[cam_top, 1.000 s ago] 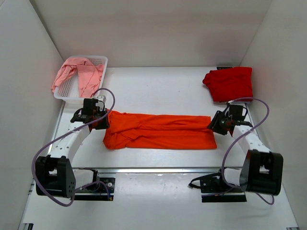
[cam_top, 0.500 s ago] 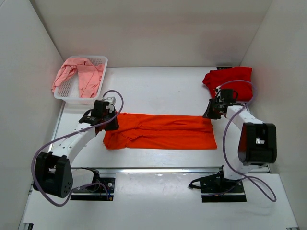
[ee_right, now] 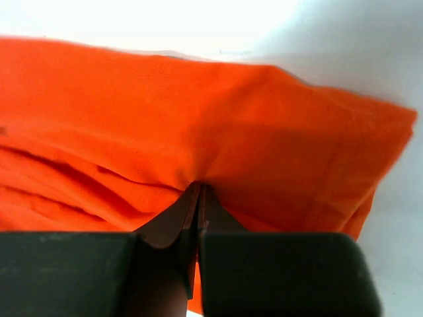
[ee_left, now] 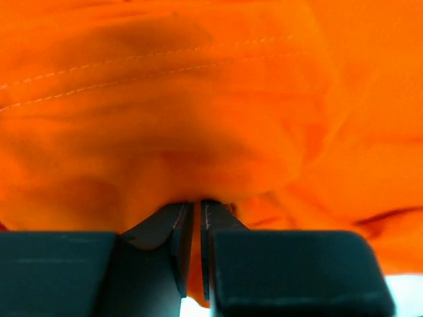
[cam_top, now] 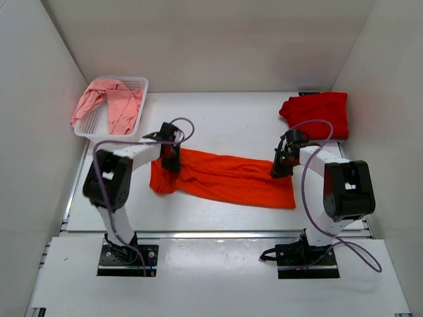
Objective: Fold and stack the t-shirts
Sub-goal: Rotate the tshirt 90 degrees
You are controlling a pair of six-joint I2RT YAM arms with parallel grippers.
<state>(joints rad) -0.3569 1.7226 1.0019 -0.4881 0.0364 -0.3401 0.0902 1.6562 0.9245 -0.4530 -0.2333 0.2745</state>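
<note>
The bright orange t-shirt [cam_top: 225,179] lies as a long band across the middle of the table. My left gripper [cam_top: 170,160] is shut on its left end, and the cloth [ee_left: 165,119] fills the left wrist view. My right gripper [cam_top: 280,166] is shut on its far right edge, and the cloth [ee_right: 218,132] shows there in the right wrist view. The darker red t-shirt [cam_top: 317,113] lies folded at the back right. The pale pink t-shirt [cam_top: 109,102] hangs over the white mesh basket [cam_top: 135,84] at the back left.
White walls close in the table on the left, back and right. The basket stands in the back left corner. Both arms' cables loop above the table near the shirt's ends.
Both grippers have moved inward, with the orange shirt's ends in them. The shirt's left end has bunched up and the band now slants.
</note>
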